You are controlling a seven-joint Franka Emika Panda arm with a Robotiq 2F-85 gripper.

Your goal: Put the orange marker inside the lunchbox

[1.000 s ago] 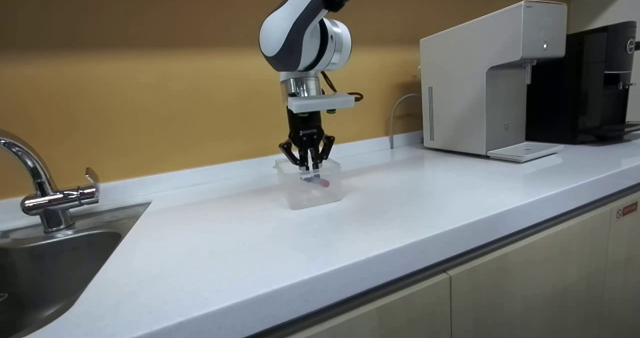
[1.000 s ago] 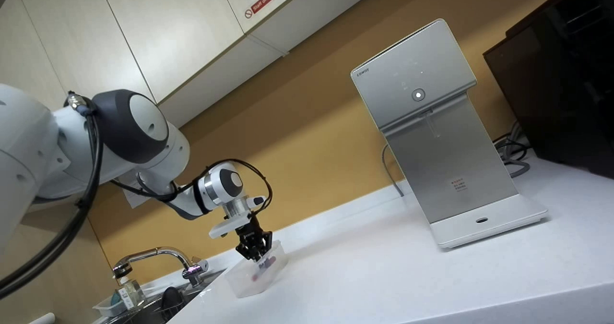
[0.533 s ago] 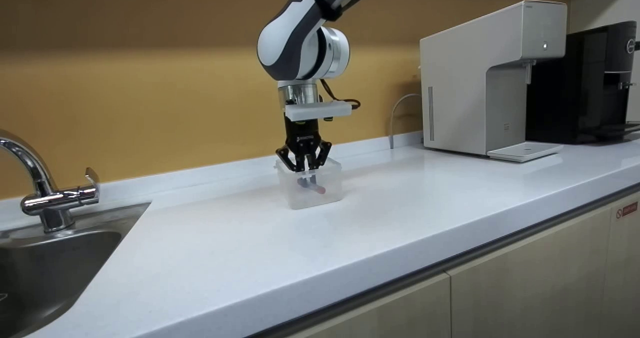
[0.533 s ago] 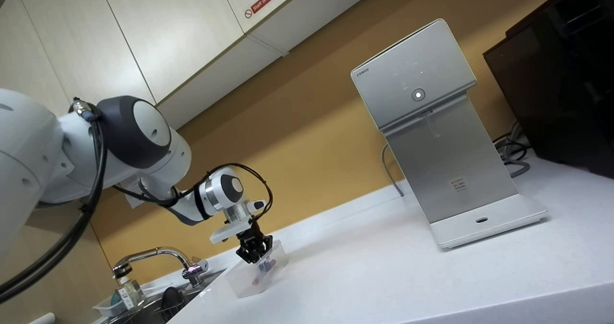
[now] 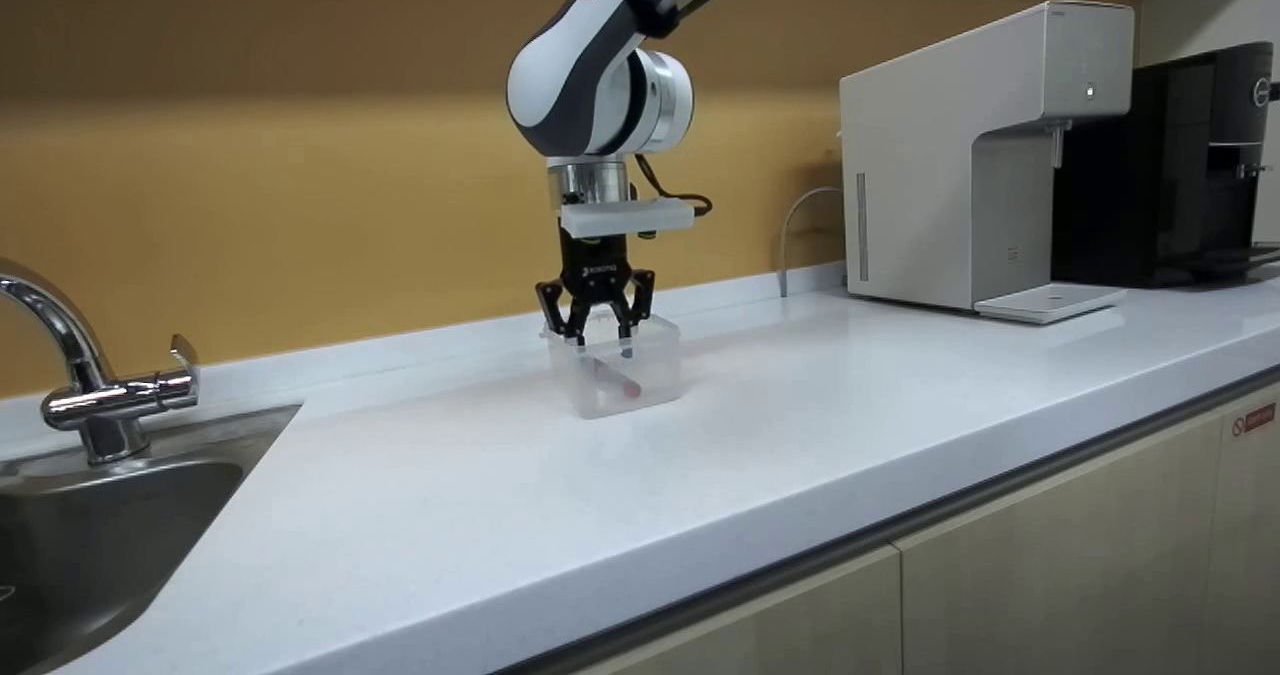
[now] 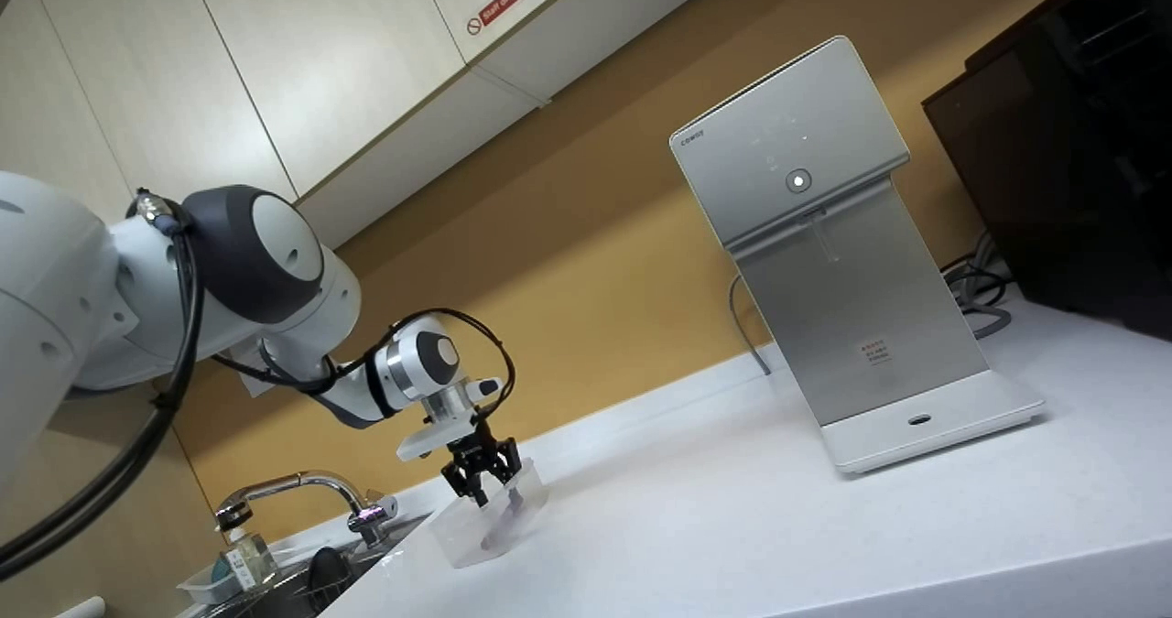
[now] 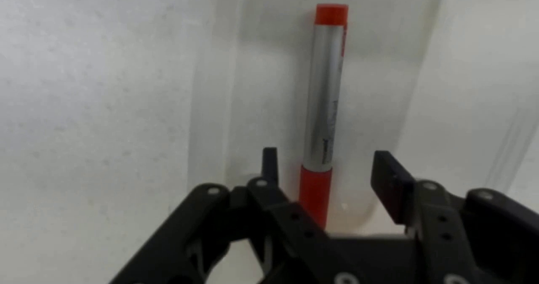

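The orange marker (image 7: 323, 99), silver in the middle with red-orange ends, lies inside the lunchbox. That lunchbox (image 7: 370, 86) is a translucent plastic container standing on the counter; its wall (image 5: 658, 380) lets the marker (image 5: 630, 389) show through faintly in both exterior views. Above the box my gripper (image 7: 326, 170) stands open, its fingertips reaching just inside the rim. Between the parted jaws, as the wrist view has it, the near red end of the marker appears below, with a gap on either side; its very tip is hidden by a finger.
A sink (image 5: 110, 515) with a chrome faucet (image 5: 120, 395) lies to one side. Farther along the counter (image 5: 800, 435) stand a grey water dispenser (image 5: 930, 175) and a black machine (image 5: 1160, 175). The yellow wall (image 5: 350, 205) runs close behind the box.
The gripper came down into the lunchbox with the marker, then its jaws parted and let go. The marker now sits lower in the box, and the arm has shifted slightly sideways.
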